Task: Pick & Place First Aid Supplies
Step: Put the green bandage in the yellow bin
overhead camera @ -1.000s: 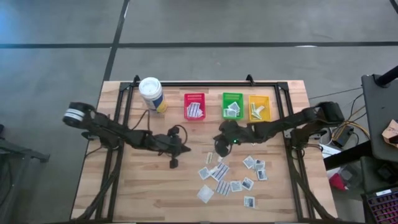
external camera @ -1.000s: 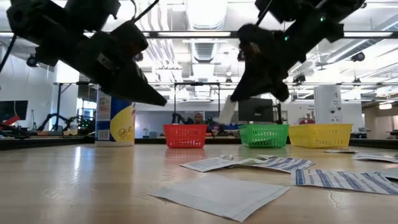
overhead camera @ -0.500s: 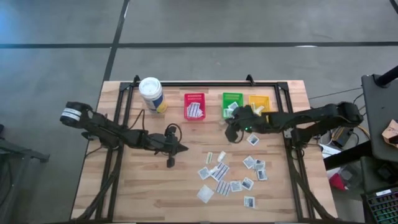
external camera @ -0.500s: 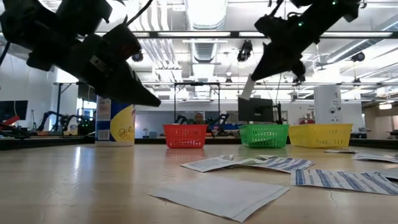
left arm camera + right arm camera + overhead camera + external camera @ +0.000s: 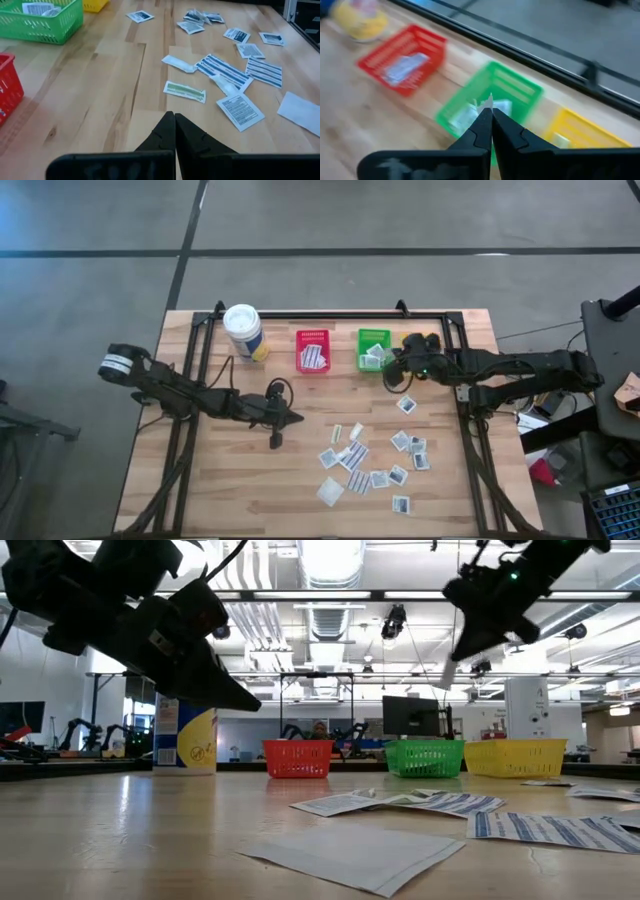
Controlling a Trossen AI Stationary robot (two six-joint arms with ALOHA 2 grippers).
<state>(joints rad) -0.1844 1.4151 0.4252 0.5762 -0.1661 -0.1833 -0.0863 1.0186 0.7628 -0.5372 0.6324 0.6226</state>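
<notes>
High view: right tool (image 5: 388, 379) pinches a white packet (image 5: 447, 675) above the bench (image 5: 240, 490) beside the green bin (image 5: 374, 338) (other packets (image 5: 372, 460) lie loose); left tool (image 5: 298, 419) pressed together, empty.

Bare desk (image 5: 240, 470) lies open on the left; scattered packets (image 5: 370, 460) crowd the right, bins (image 5: 373, 347) line the far edge.

No print on the packets (image 5: 241, 111) or canister (image 5: 186, 741) is legible.
</notes>
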